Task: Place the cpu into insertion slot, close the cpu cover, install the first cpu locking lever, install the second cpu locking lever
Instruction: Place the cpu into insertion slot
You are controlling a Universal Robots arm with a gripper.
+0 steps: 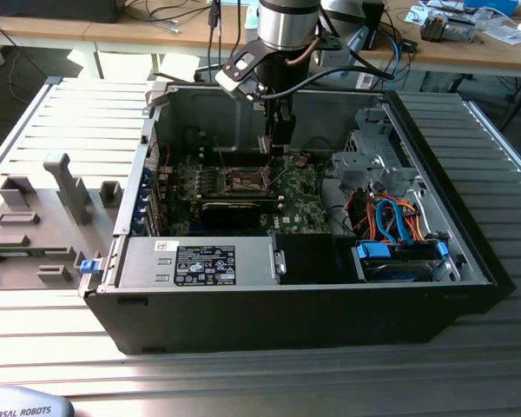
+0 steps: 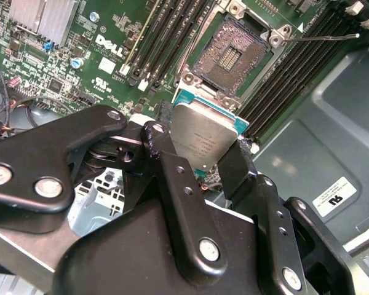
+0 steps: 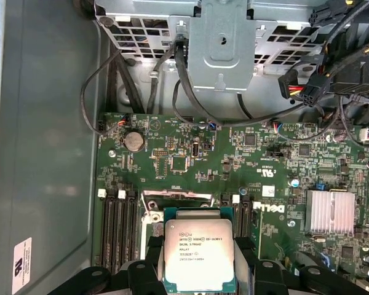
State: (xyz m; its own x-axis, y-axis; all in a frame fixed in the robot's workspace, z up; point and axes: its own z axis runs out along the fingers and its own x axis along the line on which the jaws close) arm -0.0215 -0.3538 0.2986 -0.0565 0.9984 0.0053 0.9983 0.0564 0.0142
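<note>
My gripper (image 2: 200,147) is shut on the cpu (image 2: 204,136), a flat square chip with a silver-grey top, one black finger (image 2: 157,144) on each side. The chip hangs tilted a little above the motherboard, just short of the open insertion slot (image 2: 230,58), whose pin field lies bare. In the first wrist view the cpu (image 3: 198,255) covers most of the socket, with a silver frame edge (image 3: 175,198) showing beyond it. A thin locking lever (image 2: 323,37) sticks out beside the slot. In the exterior view the gripper (image 1: 278,143) reaches down into the case over the insertion slot (image 1: 246,181).
Black memory slots (image 2: 166,37) flank the socket on both sides. A finned heatsink (image 3: 330,212), a metal drive cage (image 3: 224,37) with dangling cables and a black card (image 1: 234,208) stand nearby. The case walls (image 1: 469,200) enclose the board. Grey fixtures (image 1: 35,226) lie outside.
</note>
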